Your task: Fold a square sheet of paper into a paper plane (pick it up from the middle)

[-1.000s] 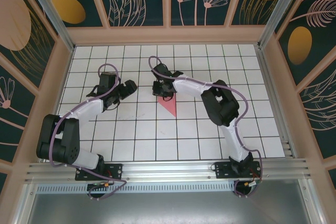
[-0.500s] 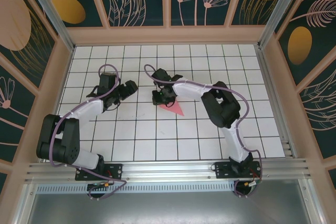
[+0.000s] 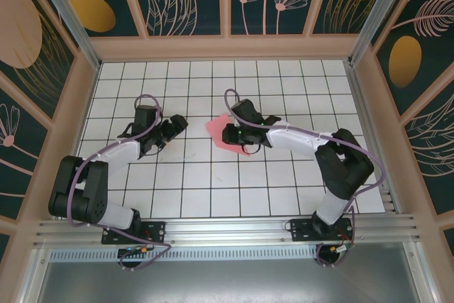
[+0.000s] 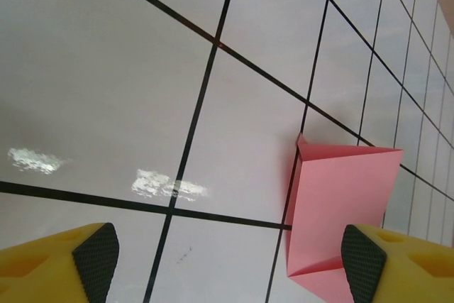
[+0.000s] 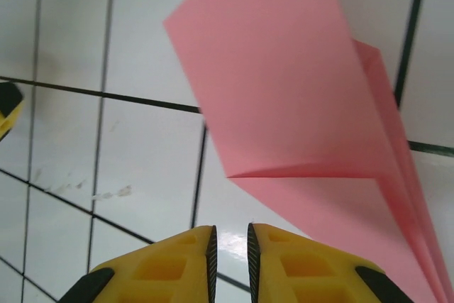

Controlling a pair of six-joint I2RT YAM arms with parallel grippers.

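I see the square sheet of paper (image 5: 284, 90) as plain salmon-pink, already folded into a smaller layered shape. It lies on the worktop (image 3: 184, 189) just ahead of my right fingers (image 5: 177, 264), up and to their right. A crease crosses it, and stacked edges run down its right side. From my left fingers (image 4: 369, 260) it lies ahead, nearest the right one, with one sharp corner pointing away.

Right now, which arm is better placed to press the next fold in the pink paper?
Probably right: the right claw, nearly shut, sits directly at the folded paper. The left claw is open but stands apart from it.
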